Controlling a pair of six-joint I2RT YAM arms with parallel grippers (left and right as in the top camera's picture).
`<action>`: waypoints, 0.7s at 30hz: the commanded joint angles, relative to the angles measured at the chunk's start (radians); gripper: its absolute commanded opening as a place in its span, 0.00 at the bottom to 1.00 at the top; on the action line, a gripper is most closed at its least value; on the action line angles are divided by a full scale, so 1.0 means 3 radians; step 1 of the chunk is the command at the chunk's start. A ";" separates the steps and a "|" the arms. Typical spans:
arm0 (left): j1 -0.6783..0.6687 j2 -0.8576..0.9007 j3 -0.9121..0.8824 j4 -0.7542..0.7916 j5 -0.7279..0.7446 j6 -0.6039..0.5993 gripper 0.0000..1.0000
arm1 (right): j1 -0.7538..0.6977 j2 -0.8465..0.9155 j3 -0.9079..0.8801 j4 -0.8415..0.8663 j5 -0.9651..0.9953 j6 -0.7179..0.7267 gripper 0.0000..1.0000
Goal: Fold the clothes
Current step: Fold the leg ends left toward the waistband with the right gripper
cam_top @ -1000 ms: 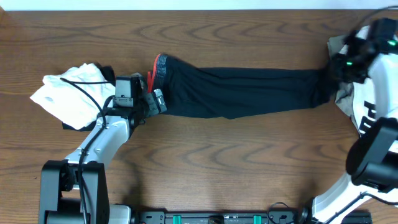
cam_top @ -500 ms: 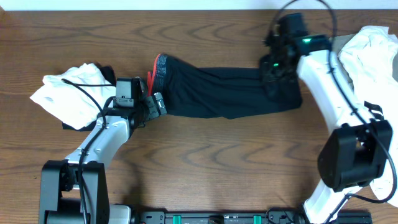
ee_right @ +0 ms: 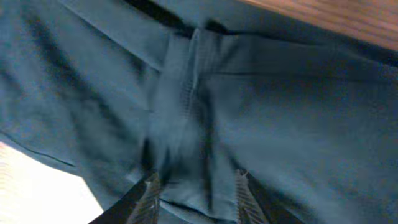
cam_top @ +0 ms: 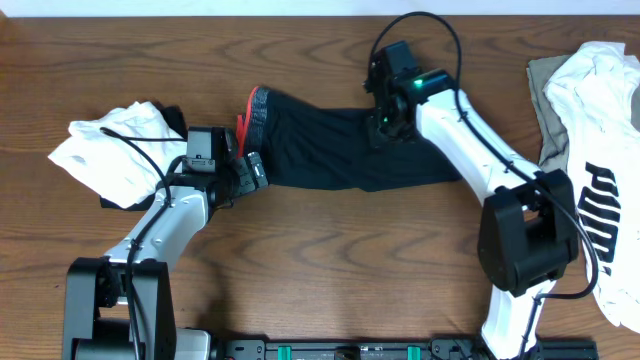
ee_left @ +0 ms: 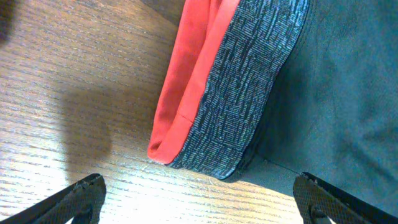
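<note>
- We see the black trousers (cam_top: 320, 155) lying flat on the wooden table (cam_top: 350, 270), running rightward from their grey waistband (cam_top: 255, 105), which shows a red lining.
- The left gripper (cam_top: 250, 168) sits low at the waistband's lower corner. In the left wrist view the waistband (ee_left: 242, 93) lies just ahead of the gripper (ee_left: 199, 199), between its fingers.
- Its fingertips (ee_left: 87, 190) are spread wide, one on each side of the waistband's corner, and hold nothing. We cannot tell whether they rest on the table.
- The right gripper (cam_top: 385, 125) is above the trousers well to the right of the waistband, near the cloth's upper edge.
- In the right wrist view its fingers (ee_right: 151, 190) stand close together, opening above the dark cloth (ee_right: 186, 112) and pinching nothing.
- Left of the waistband lies a crumpled white garment (cam_top: 110, 155). Far to its right, apart from the trousers, lies a white shirt with black lettering (cam_top: 590, 170).
</note>
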 commanded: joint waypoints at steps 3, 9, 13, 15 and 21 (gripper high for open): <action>-0.0005 -0.0020 -0.0019 -0.0010 0.0020 -0.0003 0.98 | -0.0001 -0.0014 0.0005 -0.0022 0.0024 -0.0045 0.41; 0.0013 -0.0022 -0.0015 0.0137 0.0018 -0.0001 0.98 | -0.0200 -0.0015 0.0006 -0.0230 0.0024 -0.0031 0.42; 0.0043 -0.0022 0.0045 0.0327 0.0023 0.0080 0.98 | -0.0348 -0.0014 0.0006 -0.0412 0.0024 -0.0031 0.42; 0.0042 -0.0020 0.0052 0.0426 0.0042 0.0123 0.98 | -0.0404 -0.0015 0.0006 -0.0454 0.0023 -0.0031 0.42; 0.0045 0.0047 0.0052 0.0867 0.0006 0.0249 0.98 | -0.0439 -0.0015 0.0005 -0.0492 0.0023 -0.0031 0.41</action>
